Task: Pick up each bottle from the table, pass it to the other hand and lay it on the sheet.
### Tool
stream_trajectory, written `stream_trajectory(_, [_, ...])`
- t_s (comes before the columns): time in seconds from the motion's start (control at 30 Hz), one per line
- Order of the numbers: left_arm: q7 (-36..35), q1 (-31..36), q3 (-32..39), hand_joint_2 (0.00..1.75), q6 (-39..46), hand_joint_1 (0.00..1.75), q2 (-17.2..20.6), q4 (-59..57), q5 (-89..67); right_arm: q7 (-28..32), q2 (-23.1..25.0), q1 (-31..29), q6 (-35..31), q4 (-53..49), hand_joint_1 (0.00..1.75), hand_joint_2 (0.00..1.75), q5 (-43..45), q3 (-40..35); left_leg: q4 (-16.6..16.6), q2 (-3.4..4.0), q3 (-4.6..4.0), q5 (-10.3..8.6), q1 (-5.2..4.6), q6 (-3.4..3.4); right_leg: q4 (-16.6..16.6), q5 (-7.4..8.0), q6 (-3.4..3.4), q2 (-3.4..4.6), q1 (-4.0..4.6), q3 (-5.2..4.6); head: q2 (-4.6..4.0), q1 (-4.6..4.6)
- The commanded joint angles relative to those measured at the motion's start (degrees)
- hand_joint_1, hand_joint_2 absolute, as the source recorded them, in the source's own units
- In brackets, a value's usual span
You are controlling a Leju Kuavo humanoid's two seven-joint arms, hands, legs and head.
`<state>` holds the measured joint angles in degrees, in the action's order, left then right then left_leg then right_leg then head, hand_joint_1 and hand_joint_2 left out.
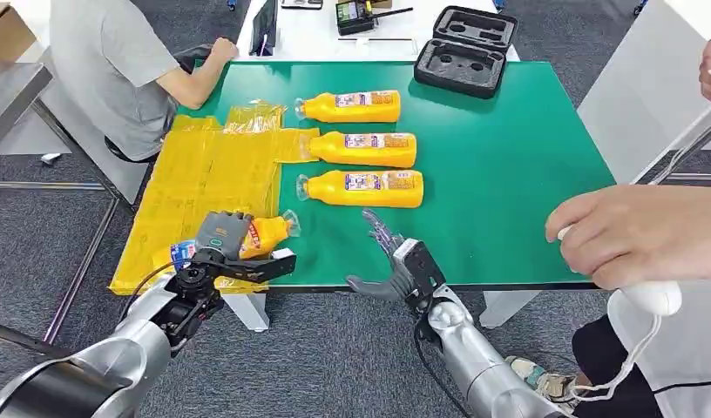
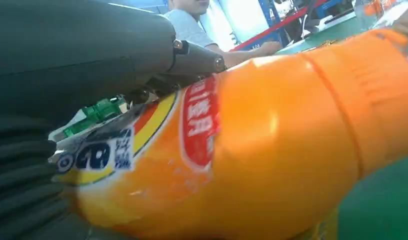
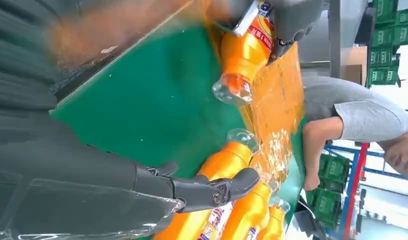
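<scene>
Your left hand grasps an orange bottle at the near left corner of the green table, above the near edge of the yellow sheet; the bottle's clear cap points toward the table's middle, and in the left wrist view the bottle sits tight against the palm, red label facing out. Your right hand hangs released at the near edge of the table, fingers spread and holding nothing, just short of the closest lying bottle. You can see two more bottles beyond it, the middle bottle and the far bottle, all three lying on their sides in a row, caps toward the sheet. A black case lies open at the far right corner. One person in a grey shirt sits at the far left, and another person's hand reaches in from the right, near the table's edge.
</scene>
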<state>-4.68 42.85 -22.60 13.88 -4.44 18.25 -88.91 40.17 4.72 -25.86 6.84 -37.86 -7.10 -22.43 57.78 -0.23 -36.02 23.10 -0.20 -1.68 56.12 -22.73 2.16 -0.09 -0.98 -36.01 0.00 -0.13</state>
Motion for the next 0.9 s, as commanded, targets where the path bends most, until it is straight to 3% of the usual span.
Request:
stream_trajectory(0.03, [-0.07, 1.68, 0.40, 0.00, -0.43, 1.26, -0.76, -3.50, -0.14, -0.17, -0.37, -1.35, -0.09, 2.26, 0.00, 1.75, 0.16, 1.19, -0.02, 0.00, 0.12, 0.05, 0.02, 0.05, -0.02, -0.05, -0.05, -0.01, 0.02, 0.12, 0.00, 0.00])
stream_trajectory(0.1, [-0.32, 1.74, 0.37, 0.00, -0.46, 0.37, -0.87, -3.55, -0.31, -0.17, -0.35, -1.22, -0.31, 2.22, 0.00, 1.75, 0.12, 1.29, -0.02, 0.00, 0.15, 0.07, 0.03, 0.06, -0.02, -0.07, -0.06, -0.01, 0.03, 0.16, 0.00, 0.00])
stream_trajectory(0.13, [-0.60, 1.79, 0.11, 0.00, -0.14, 0.07, -0.89, -3.47, -0.76, -0.17, -0.37, -1.11, -0.33, 2.21, 0.00, 1.75, 0.12, 1.38, 0.02, 0.01, 0.27, 0.14, 0.06, 0.09, -0.02, -0.13, -0.09, 0.00, 0.07, 0.29, 0.00, 0.00])
stream_trajectory(0.2, [-1.16, 1.92, -0.10, 0.00, 0.37, 0.00, -1.11, -3.41, -1.09, -0.17, -0.39, -0.88, -0.45, 2.13, 0.00, 1.75, 0.17, 1.61, -0.02, -0.02, 0.12, 0.05, 0.03, 0.05, -0.03, -0.05, -0.05, -0.03, 0.03, 0.13, 0.00, 0.00])
stream_trajectory(0.5, [-0.08, 2.56, -2.73, 0.00, 3.32, 0.00, -0.96, -2.79, -1.09, -0.17, -0.20, -1.42, -0.21, 2.56, 0.00, 1.75, -0.35, 1.47, 0.05, 0.01, 0.22, 0.14, 0.08, 0.10, 0.00, -0.13, -0.09, -0.01, 0.08, 0.25, 0.00, 0.00])
stream_trajectory(0.73, [-2.87, 2.05, -10.04, 0.00, 12.83, 0.00, -0.71, -2.04, -1.09, -0.17, 0.06, -1.31, -1.12, 2.83, 0.00, 1.75, -0.71, 0.70, 0.01, 0.01, 0.26, 0.13, 0.05, 0.09, 0.00, -0.13, -0.09, 0.00, 0.06, 0.27, 0.00, 0.00])
stream_trajectory(0.9, [-2.83, 2.66, -11.80, 0.00, 15.25, 0.00, -1.22, -1.41, -1.09, -0.17, -0.42, -0.56, -1.79, 1.96, 0.00, 1.75, -0.32, 1.08, 0.05, 0.00, 0.25, 0.15, 0.10, 0.10, 0.00, -0.13, -0.10, -0.02, 0.10, 0.29, 0.00, 0.00])
